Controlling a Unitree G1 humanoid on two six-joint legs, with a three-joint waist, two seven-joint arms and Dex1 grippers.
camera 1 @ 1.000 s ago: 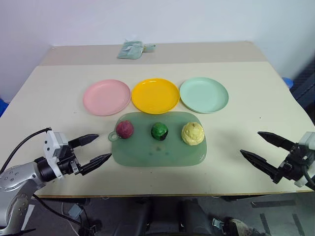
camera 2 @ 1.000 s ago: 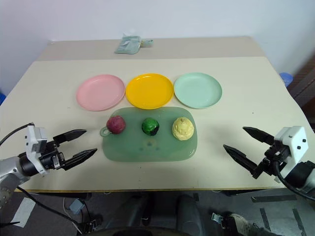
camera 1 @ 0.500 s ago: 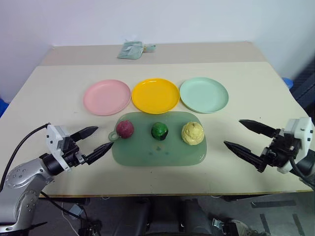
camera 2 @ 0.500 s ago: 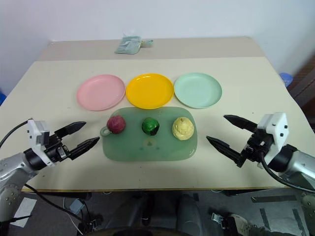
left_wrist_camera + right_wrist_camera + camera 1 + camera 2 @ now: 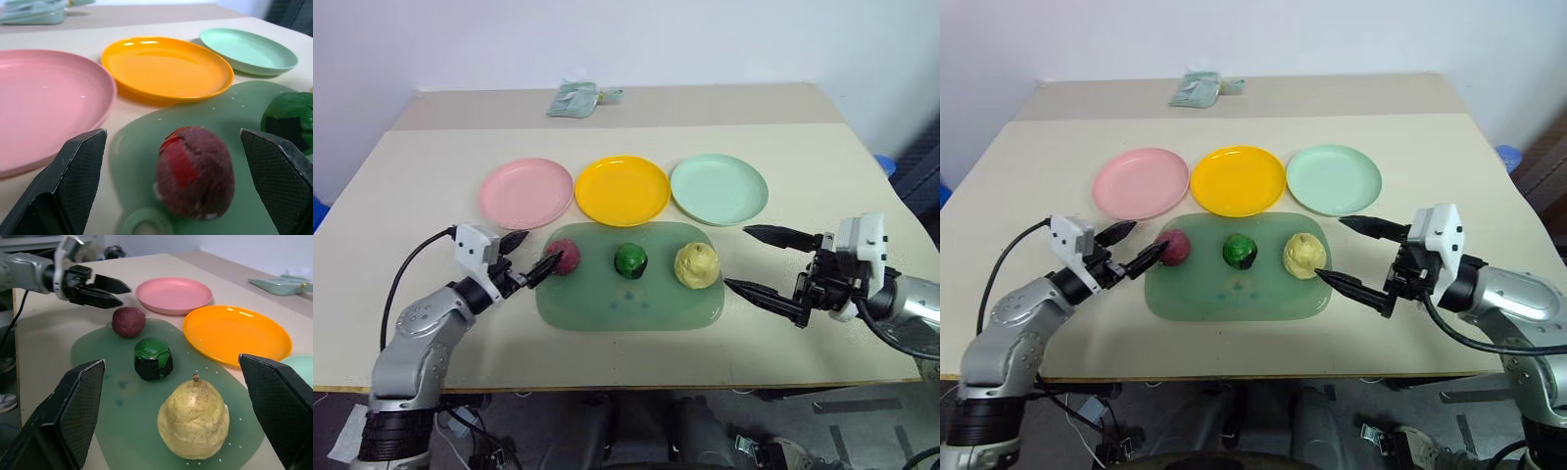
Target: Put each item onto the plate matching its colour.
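Left claw (image 5: 530, 257) reached in low from the desk's left side, pointing roughly level toward the dark red fruit (image 5: 562, 257), fingers spread wide and grasping nothing; in the left wrist view the fruit sat framed between the two black fingers (image 5: 78, 171), not touching either. Right claw (image 5: 1351, 257) came in from the right, also about level, fingers splayed apart and empty, aimed at the pale yellow fruit (image 5: 1303, 256), tips just beside it (contact not evident).

All three fruits sat on the translucent green mat (image 5: 607, 311), in a row: red at the left end by the mat's small loop tab, dark green fruit (image 5: 630, 260) in the middle, yellow at the right. Yellow one was pear-shaped, upright, stem up (image 5: 193, 417); green one squat with a dark lower part; red one roundish, long axis hard to tell.

Behind the mat, three plates in a row, all bare: pink plate (image 5: 526, 193) left, yellow-orange plate (image 5: 622, 190) centre, mint green plate (image 5: 719, 188) right, edges nearly meeting.

Desk (image 5: 431, 166) was plain beige, with a seam across the far part. A pale green packet (image 5: 576, 99) lay near the far edge. White wall behind.
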